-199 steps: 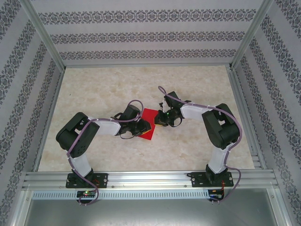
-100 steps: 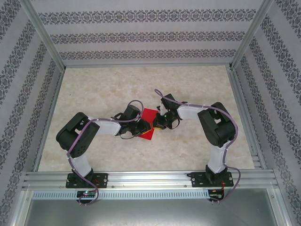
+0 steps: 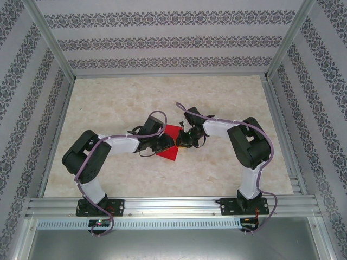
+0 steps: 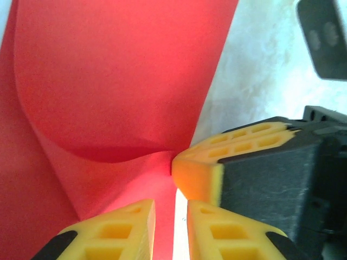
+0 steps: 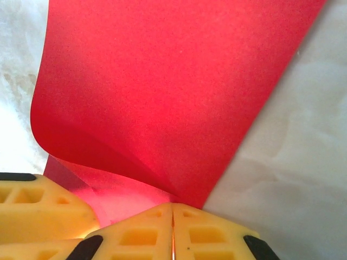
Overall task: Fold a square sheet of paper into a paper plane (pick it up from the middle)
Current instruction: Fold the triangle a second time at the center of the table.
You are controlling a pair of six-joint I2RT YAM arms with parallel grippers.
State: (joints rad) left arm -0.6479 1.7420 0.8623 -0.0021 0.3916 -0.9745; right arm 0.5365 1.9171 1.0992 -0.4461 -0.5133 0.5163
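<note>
Overhead: the square sheet of paper sits in the middle of the bench. The left end effector is at the sheet's 9 o'clock side and the right end effector at its 3 o'clock side, the two almost touching.

Why held so (judgement): the sheet is too thin to take flat, so one side is raised while the rest lies on the bench. This reads as the start of the first fold, with no crease set and no dart shape yet.

Right wrist view: the fingers at 6 o'clock are pressed together with no gap. The curled red edge runs down into their tips, so this end effector is clenched on the sheet's edge. From there the paper bows up toward 12 o'clock in a soft curve.

Left wrist view: its own fingers at 6 o'clock stand a sliver apart, with pale bench showing in the gap and the red edge along one side. It looks released, probably steadying the sheet beside the pinch rather than gripping it. The right end effector's yellow fingertip comes in from 3 o'clock and meets the paper where the curl converges
</note>
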